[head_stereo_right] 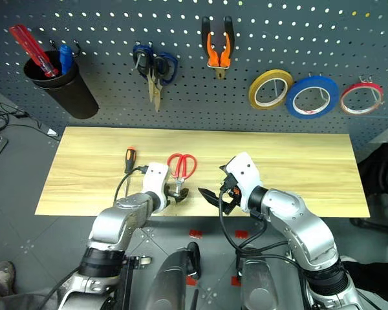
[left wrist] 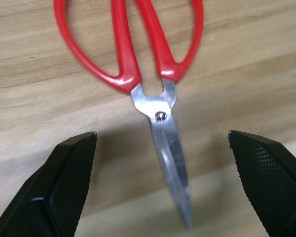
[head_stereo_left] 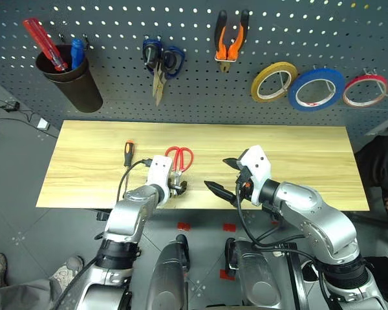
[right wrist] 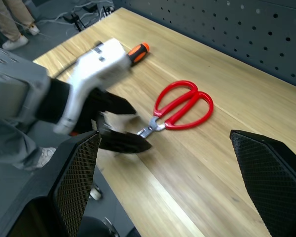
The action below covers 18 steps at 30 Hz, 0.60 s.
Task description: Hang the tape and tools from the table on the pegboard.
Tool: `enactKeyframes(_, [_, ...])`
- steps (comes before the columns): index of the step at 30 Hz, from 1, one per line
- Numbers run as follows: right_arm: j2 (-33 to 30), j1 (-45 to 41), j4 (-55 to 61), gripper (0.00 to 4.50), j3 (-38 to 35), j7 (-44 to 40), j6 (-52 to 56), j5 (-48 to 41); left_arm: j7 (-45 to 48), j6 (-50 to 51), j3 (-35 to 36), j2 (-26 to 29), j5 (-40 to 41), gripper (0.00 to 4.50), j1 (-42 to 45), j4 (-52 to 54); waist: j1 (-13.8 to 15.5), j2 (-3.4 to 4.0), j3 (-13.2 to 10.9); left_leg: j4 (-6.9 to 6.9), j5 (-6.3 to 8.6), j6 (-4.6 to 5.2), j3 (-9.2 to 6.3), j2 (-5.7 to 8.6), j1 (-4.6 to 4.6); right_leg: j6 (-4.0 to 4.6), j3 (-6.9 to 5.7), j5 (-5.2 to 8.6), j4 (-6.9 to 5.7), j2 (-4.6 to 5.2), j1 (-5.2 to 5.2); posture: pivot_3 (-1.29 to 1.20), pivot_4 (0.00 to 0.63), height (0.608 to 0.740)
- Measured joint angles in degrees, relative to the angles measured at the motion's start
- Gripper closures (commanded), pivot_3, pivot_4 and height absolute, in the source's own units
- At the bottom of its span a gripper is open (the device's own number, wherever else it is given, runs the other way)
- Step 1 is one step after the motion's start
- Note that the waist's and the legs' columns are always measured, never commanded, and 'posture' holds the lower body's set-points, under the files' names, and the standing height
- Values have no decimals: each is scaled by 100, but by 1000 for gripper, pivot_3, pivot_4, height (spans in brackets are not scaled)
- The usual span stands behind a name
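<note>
Left eye view, from the upper left: a dark cup [head_stereo_left: 71, 84] hangs on the pegboard [head_stereo_left: 116, 26] holding an all-red screwdriver [head_stereo_left: 42, 42] and a blue-handled tool [head_stereo_left: 77, 51]. To its right hang the blue-handled scissors [head_stereo_left: 160, 61], then the pliers [head_stereo_left: 230, 40] with orange-and-black handles at top centre. Further right, in a row, sit the yellow tape roll [head_stereo_left: 273, 81], the blue tape [head_stereo_left: 316, 89] and the red tape roll [head_stereo_left: 366, 90] — all three already on hooks.

Below, on the table [head_stereo_left: 310, 161], the slim screwdriver [head_stereo_left: 128, 154] lies left of centre, and the red-handled scissors [head_stereo_left: 180, 161] lie just beside it to the right, handles toward the pegboard, blades toward the near edge.

My left gripper [head_stereo_left: 175, 188] is low over the scissors' blades with its jaws spread wide — in the left wrist view the blades [left wrist: 173, 163] run between my two fingers [left wrist: 64, 182], and I hold nothing. My right gripper [head_stereo_left: 227, 177] hangs in the centre of the frame, above the table's near edge, right of the scissors, jaws likewise wide and empty.
</note>
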<state>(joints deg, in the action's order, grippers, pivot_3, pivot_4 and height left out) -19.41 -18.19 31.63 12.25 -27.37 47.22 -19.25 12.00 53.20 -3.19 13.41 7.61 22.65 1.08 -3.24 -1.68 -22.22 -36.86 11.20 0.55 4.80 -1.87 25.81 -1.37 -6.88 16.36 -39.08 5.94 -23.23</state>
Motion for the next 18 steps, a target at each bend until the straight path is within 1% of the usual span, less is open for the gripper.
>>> enactKeyframes(4, [26, -8, -11, 0, -109, 18, 93, -56, -131, -3, 34, -44, -48, 7, 168, -224, -3, 0, 6, 0, 0, 0, 0, 0, -2, 0, -1, 0, -1, 1, 1, -230, 351, 740])
enactKeyframes(5, [35, -17, -28, 0, -172, 21, 120, -84, -134, -3, 35, -44, -53, 418, 175, -246, -7, 1, 10, 0, 0, 0, 0, -1, -3, 0, -1, 0, -2, 0, 2, -233, 350, 740])
enactKeyframes(6, [51, -45, -47, 0, -235, 31, 161, -128, -135, -3, 45, -44, -61, 616, 182, -278, -13, 0, 19, 0, 0, 0, 0, -2, -4, 0, -1, 0, -3, 0, 2, -233, 350, 740])
enactKeyframes(7, [83, -72, -55, 0, -307, 44, 210, -185, -132, 2, 83, -43, -67, 905, 199, -329, -16, 1, 31, 0, 0, 0, 0, -3, -5, 0, -1, 0, -3, -1, 2, -236, 349, 740])
enactKeyframes(9, [178, -127, -60, 0, -438, 108, 279, -246, -125, 13, 140, -27, -67, 1588, 228, -402, -18, 1, 46, 0, 0, 0, 0, -4, -6, 0, -1, 0, -4, -1, 2, -240, 349, 740])
enactKeyframes(16, [322, -321, -185, 0, -678, 287, 495, -433, 61, 41, 131, 99, -68, 3769, 199, -427, -17, 3, 55, -1, 0, 0, 2, -1, -6, 1, 1, 0, -3, 1, 4, -246, 349, 740])
enactKeyframes(18, [330, -332, -197, 0, -690, 351, 500, -454, 153, 47, 120, 154, -64, 3769, 172, -395, -17, 3, 56, -1, 0, 0, 1, -1, -6, 1, 0, 0, -3, 1, 4, -246, 349, 740])
